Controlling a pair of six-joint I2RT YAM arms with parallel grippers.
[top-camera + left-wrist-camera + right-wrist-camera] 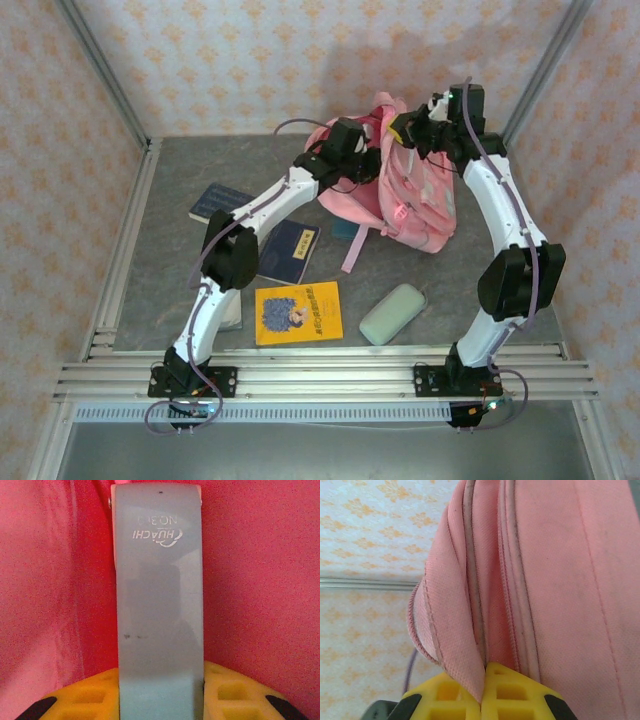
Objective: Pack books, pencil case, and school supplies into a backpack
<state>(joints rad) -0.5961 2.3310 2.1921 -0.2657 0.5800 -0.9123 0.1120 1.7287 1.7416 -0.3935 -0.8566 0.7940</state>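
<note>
stowing the small supplies. gripping a slim pale bar (pixel 159 605) in the left hand (pixel 160 702), pushed in among the pink cloth of the backpack (pixel 420 200). pinching the backpack's rim tight in the right hand (pixel 482 695), holding the mouth up. next, probably: let go of the bar inside, then back out without snagging cloth. waiting on the bench (pixel 165 260): yellow book (pixel 298 313), 2 navy books (pixel 288 250), pencil case (pixel 392 313).

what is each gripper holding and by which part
Left gripper holds the slim pale teal bar by its near end. Right gripper pinches a fabric fold of the backpack beside its zipper seam.
</note>
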